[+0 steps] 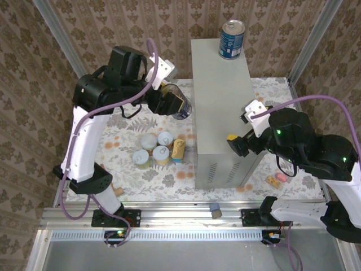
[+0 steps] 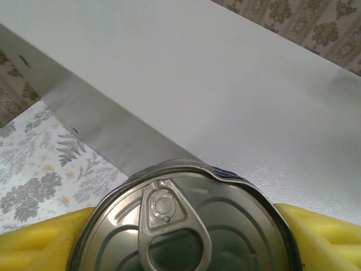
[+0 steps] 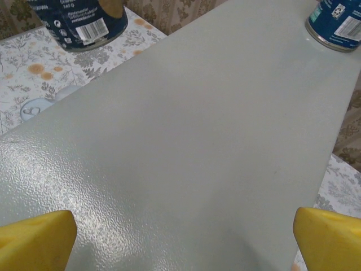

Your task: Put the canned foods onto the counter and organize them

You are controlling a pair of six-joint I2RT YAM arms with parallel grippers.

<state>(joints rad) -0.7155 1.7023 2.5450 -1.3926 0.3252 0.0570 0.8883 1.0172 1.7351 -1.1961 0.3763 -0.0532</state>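
Can (image 1: 180, 105) of dark blue, clamped in the left jaws, hangs at the grey box's (image 1: 220, 113) left edge, its twin (image 1: 232, 39) standing at the far end; right jaws gape empty over the near end. Brought in too low, its base could catch the edge and twist loose onto the tins (image 1: 156, 149) on the tabletop (image 1: 169, 176).

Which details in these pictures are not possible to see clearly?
Left wrist view: label of the held can, hidden under its own top, which the bottom edge cuts.
Right wrist view: the second blue can on the counter, cut off by the top edge.
Top view: print on the short cans, too small.
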